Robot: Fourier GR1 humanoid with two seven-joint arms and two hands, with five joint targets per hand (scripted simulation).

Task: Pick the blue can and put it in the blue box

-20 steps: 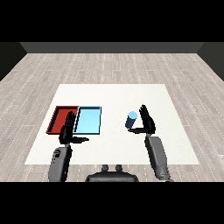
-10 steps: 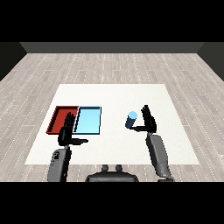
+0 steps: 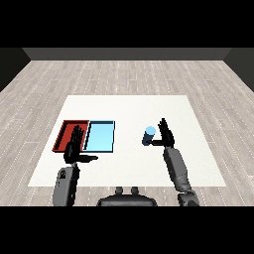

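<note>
I saw the can (image 3: 149,135) at centre frame just left of my right hand (image 3: 166,135), fingers straight, thumb reaching across its near side, contact unclear.

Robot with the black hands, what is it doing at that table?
It is going for the small blue can, standing upright on the white table. Its right hand is open beside the can, thumb reaching toward it, not yet curled round it. The left hand is open near the red tray. The light blue tray holds nothing yet.
</note>
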